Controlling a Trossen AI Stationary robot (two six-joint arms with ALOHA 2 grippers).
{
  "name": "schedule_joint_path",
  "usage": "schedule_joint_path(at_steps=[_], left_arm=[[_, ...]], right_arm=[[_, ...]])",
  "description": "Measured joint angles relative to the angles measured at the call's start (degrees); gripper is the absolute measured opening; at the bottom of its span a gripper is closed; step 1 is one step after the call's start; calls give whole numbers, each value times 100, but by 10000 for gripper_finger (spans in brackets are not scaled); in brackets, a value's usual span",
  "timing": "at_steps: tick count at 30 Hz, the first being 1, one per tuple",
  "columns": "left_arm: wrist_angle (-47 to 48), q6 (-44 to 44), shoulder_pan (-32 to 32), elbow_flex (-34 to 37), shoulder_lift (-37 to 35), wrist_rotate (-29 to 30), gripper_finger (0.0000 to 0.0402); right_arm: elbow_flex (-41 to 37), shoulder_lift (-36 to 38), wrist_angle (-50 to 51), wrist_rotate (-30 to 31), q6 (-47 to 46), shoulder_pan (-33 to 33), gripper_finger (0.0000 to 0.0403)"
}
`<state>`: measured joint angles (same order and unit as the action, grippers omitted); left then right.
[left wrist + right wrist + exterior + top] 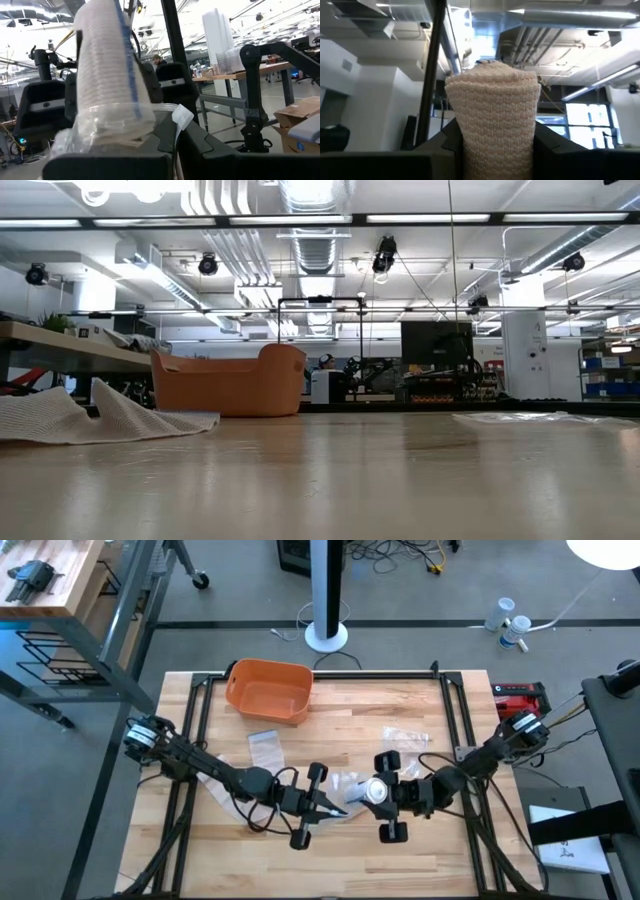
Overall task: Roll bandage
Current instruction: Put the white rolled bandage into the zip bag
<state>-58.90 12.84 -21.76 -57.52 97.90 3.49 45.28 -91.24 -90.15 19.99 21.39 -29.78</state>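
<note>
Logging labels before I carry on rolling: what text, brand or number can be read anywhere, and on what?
None can be read.
Bandage roll: plain knit, no print.
Orange bin: unmarked.
Red device at the table's edge: markings too small.
Clear bags: no legible label.

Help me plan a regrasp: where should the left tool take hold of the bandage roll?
Grip the bandage roll across its round side, on the end sticking out of the right tool, coming from the left tool's side. That end looks exposed; the other sits between the right fingers.
</note>
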Motion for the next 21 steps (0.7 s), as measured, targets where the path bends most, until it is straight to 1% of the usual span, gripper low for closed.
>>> schedule_joint_path(at_steps=[9,13,15,18,21], left_arm=[[24,-129,-44,0,-235,22,0],[174,42,-162,4,-372,56,0],[431,148,-229,12,-523,91,0],[988,168,-311,13,-803,220,0],[1566,168,-401,15,-1034,546,0]], right_arm=[[480,-557,4,-270,131,194,120],[488,-653,26,-308,144,219,121],[406,-647,5,-312,-11,218,121],[293,-603,27,-377,-579,218,121],[233,-525,12,-582,-1231,219,120]])
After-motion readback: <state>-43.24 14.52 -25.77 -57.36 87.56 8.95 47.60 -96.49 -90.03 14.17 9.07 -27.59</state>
